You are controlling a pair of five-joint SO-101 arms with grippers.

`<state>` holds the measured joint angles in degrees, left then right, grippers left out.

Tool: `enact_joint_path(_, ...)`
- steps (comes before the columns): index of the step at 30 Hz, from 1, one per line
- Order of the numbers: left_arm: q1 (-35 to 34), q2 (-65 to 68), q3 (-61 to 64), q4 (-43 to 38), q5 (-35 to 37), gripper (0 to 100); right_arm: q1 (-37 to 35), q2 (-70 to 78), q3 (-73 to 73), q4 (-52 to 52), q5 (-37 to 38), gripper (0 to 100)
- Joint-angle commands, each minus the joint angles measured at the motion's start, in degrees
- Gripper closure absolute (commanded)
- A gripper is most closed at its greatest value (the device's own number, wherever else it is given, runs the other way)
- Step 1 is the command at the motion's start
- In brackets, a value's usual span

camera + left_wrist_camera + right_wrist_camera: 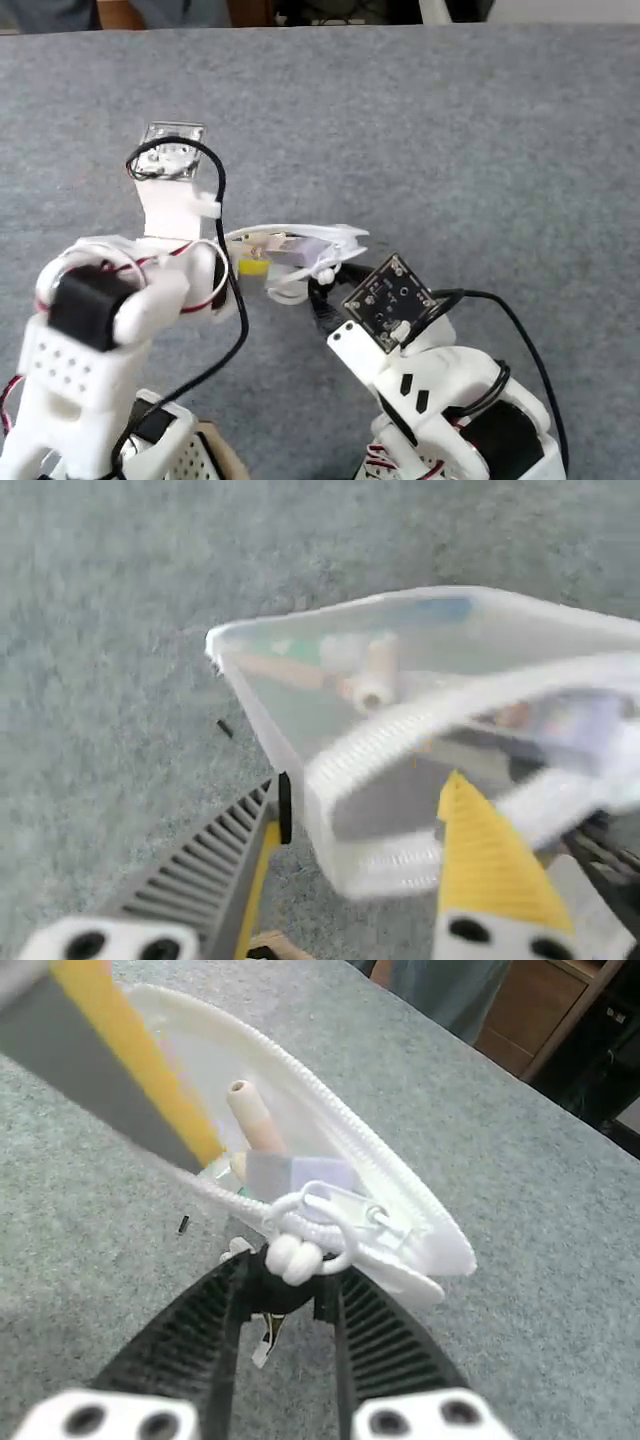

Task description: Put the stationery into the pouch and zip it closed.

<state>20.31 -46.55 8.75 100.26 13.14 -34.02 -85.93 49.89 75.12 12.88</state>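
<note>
The pouch (295,255) is between the two arms, over the table (450,120); whether it rests fully on the cloth cannot be told. It is a case of clear, slightly milky plastic. Its mouth is rimmed by a white toothed zipper (390,738) that gapes wide in a long leaf shape.

Inside the pouch, seen through the mouth, a pale round wooden stick (250,1115) shows its blunt end. A small lilac block (300,1175) with square edges sits against it, near the end of the zipper. Through the pouch's clear wall the left wrist view also shows a short white tube (372,680) among blurred green and orange shapes that I cannot make out.

The left gripper (370,792) is at one end of the pouch with its fingers set wide apart. The grey ribbed finger with a yellow edge stands just outside the pouch's corner. The yellow finger sits over the open mouth, between the two zipper rows. Whether either presses on the plastic cannot be told.

The right gripper (290,1278) is at the opposite end of the pouch. Its black ribbed fingers are pinched onto the pull cord (300,1240), a looped and knotted white cord tied to the zipper's slider. The knot sits right between the fingertips.

The table under the pouch is covered in grey, felt-like, speckled cloth. A black speck (183,1225) lies on it just beside the pouch.
</note>
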Motion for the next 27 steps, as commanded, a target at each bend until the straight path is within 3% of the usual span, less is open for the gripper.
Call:
enact_joint_path(1, 3.6, -4.0, -8.7, 0.5, -1.4, 74, 0.7, 0.7, -2.3, 0.1, -0.1, 98.6)
enact_joint_path(7, 4.4, -10.2, -10.0, 0.5, -1.6, 73, 0.9, 0.7, -1.9, 0.1, -0.1, 98.6)
enact_joint_path(15, -0.7, -12.7, -9.1, 0.4, -1.3, 50, 1.0, 0.7, -2.1, 0.4, -0.1, 98.6)
enact_joint_path(23, -18.4, -12.7, -8.0, 0.3, -1.4, 55, 1.0, 0.7, -10.9, 2.5, -0.4, 98.6)
enact_joint_path(27, -23.1, -12.8, -0.1, -4.4, -1.3, 59, 1.0, 0.8, -19.6, 1.5, -0.5, 98.6)
